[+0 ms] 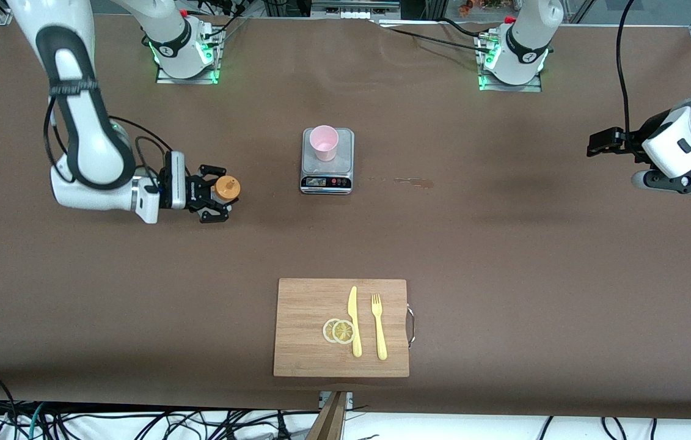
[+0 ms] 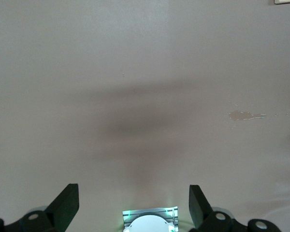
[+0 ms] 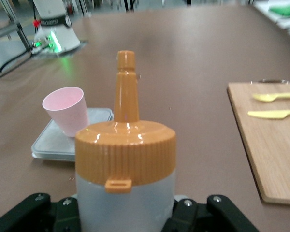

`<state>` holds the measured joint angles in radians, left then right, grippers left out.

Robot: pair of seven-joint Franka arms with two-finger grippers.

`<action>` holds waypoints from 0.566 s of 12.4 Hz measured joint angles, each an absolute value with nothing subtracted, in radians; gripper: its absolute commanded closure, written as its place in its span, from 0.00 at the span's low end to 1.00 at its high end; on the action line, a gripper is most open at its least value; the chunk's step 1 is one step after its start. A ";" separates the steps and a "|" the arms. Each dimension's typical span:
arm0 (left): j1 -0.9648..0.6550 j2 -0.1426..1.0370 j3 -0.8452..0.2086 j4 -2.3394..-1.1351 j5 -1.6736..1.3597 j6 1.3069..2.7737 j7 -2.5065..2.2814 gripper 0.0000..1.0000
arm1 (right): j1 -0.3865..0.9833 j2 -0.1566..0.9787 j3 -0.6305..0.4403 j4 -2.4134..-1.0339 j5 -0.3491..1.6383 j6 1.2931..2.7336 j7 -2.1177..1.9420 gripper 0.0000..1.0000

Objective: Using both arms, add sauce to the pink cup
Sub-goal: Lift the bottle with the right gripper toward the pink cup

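The sauce bottle [image 1: 226,187], whitish with an orange nozzle cap, is held in the air toward the right arm's end of the table. My right gripper [image 1: 219,193] is shut on its body, one finger on each side. In the right wrist view the bottle [image 3: 125,159] fills the space between the fingers [image 3: 43,210]. The pink cup [image 1: 324,142] stands upright on a small scale [image 1: 327,178] at mid-table; it also shows in the right wrist view [image 3: 65,110]. My left gripper [image 1: 603,142] is open and empty, held in the air over the left arm's end of the table, and the left arm waits.
A wooden cutting board [image 1: 305,305] lies nearer the front camera than the scale, with a yellow knife [image 1: 354,321], a yellow fork [image 1: 378,327] and two lemon slices [image 1: 338,330]. A small stain [image 1: 409,181] marks the table beside the scale.
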<state>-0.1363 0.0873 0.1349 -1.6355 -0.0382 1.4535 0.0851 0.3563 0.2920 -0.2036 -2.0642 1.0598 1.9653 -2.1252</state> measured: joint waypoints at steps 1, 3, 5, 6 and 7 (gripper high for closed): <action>-0.136 0.087 0.135 -1.635 -0.038 1.453 0.085 0.00 | 0.395 0.237 -0.205 -2.079 0.963 2.001 -2.008 1.00; -0.136 0.088 0.134 -1.635 -0.038 1.453 0.085 0.00 | 0.474 0.155 -0.206 -2.107 0.770 2.038 -1.771 1.00; -0.136 0.088 0.134 -1.635 -0.038 1.453 0.085 0.00 | 0.545 0.096 -0.197 -2.148 0.609 2.053 -1.551 1.00; -0.136 0.088 0.134 -1.635 -0.038 1.453 0.085 0.00 | 0.568 0.075 -0.175 -2.175 0.551 2.059 -1.458 1.00; -0.136 0.088 0.134 -1.635 -0.038 1.453 0.085 0.00 | 0.577 0.061 -0.138 -2.198 0.502 2.066 -1.372 1.00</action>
